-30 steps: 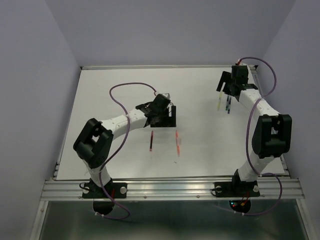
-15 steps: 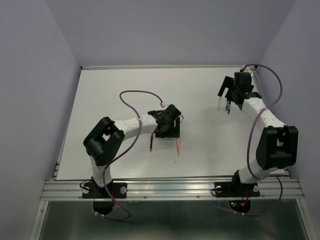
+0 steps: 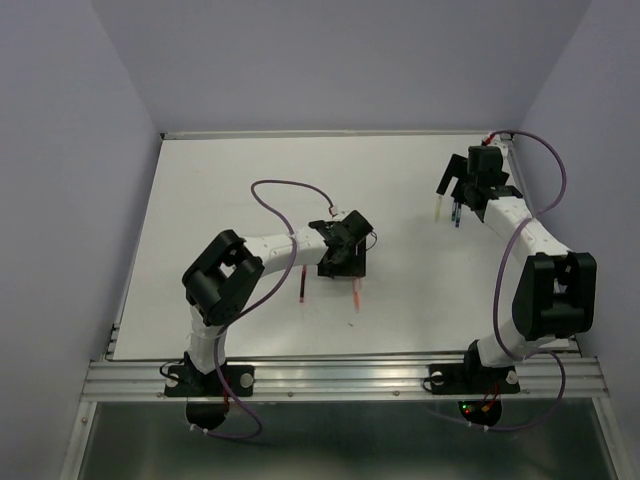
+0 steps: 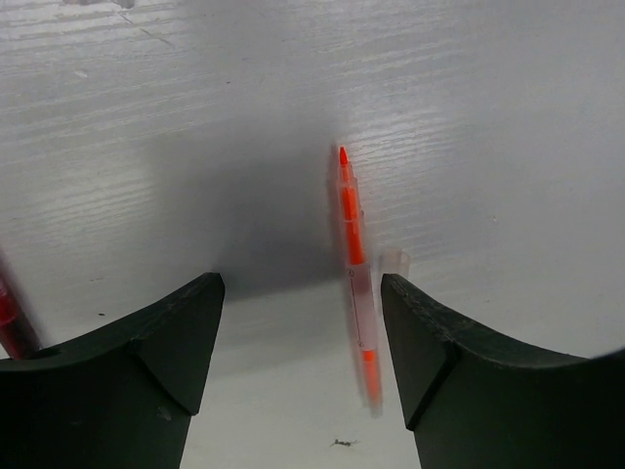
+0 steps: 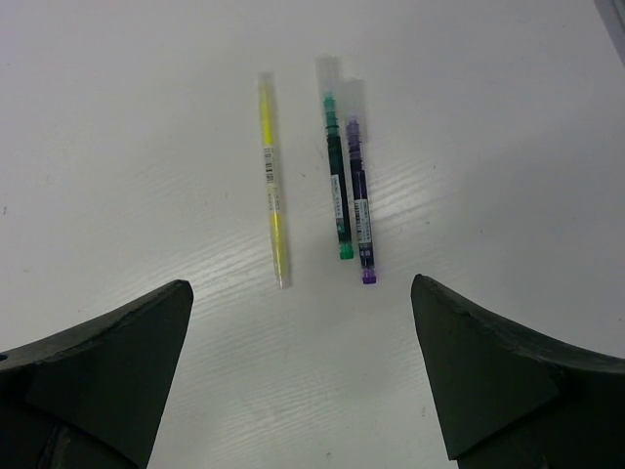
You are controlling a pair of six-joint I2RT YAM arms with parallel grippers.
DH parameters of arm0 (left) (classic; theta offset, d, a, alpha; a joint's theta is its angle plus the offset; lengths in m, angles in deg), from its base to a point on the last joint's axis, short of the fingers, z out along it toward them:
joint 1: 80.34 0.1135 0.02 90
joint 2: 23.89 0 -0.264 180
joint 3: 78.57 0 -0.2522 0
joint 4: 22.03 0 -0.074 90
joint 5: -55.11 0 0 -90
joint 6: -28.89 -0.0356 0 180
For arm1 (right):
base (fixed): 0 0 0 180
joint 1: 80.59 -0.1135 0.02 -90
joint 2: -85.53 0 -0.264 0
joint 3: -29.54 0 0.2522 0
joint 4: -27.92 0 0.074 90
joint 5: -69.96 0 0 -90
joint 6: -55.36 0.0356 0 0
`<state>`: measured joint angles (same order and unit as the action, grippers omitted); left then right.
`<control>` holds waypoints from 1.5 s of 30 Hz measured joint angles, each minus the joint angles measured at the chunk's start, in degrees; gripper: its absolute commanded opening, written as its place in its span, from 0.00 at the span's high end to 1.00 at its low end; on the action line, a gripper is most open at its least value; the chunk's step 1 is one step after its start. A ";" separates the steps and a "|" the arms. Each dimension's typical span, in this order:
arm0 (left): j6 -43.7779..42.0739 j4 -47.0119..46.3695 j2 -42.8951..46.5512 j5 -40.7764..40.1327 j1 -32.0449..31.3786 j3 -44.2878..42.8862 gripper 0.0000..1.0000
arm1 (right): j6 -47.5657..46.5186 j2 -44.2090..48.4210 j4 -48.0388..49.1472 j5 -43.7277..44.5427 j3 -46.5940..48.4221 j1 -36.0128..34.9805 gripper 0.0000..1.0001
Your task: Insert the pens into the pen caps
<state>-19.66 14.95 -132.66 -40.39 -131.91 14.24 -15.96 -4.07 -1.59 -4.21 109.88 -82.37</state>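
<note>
My left gripper (image 3: 342, 270) (image 4: 301, 293) is open low over the table, its fingers either side of the orange-red pen (image 4: 354, 264) (image 3: 355, 295). That pen lies close to the right finger, untouched as far as I can tell. A small pale pen cap (image 4: 394, 261) sits just right of it. The maroon pen (image 3: 301, 285) (image 4: 8, 322) lies to the left. My right gripper (image 3: 452, 190) (image 5: 301, 288) stands wide open above the yellow pen (image 5: 271, 186), green pen (image 5: 337, 176) and dark blue pen (image 5: 359, 200), whose far tips wear translucent caps (image 5: 327, 73).
The white table (image 3: 220, 190) is walled on the left, back and right. My right arm works close to the back right corner (image 3: 510, 140). A purple cable (image 3: 285, 190) loops over the left arm.
My left arm has swung right and nearer, bringing its gripper down over the orange-red pen with the jaws narrowed a little. The right gripper has opened wider and shifted slightly.
</note>
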 measured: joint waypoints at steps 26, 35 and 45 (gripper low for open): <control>1.66 7.58 -3.37 -3.63 -2.78 -4.24 0.58 | -0.09 -0.04 0.02 1.46 0.00 0.00 0.00; 1.95 7.67 -2.86 -4.50 -2.73 -3.08 0.79 | -0.26 -0.04 0.02 1.99 0.00 0.00 0.00; 1.88 6.40 -2.14 -4.70 -2.75 -1.90 1.00 | -0.70 -0.04 0.02 1.68 0.00 0.00 0.00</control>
<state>-17.78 21.35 -134.80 -45.09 -134.66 12.34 -16.66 -4.12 -1.57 -2.52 109.88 -82.37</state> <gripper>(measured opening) 0.226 0.998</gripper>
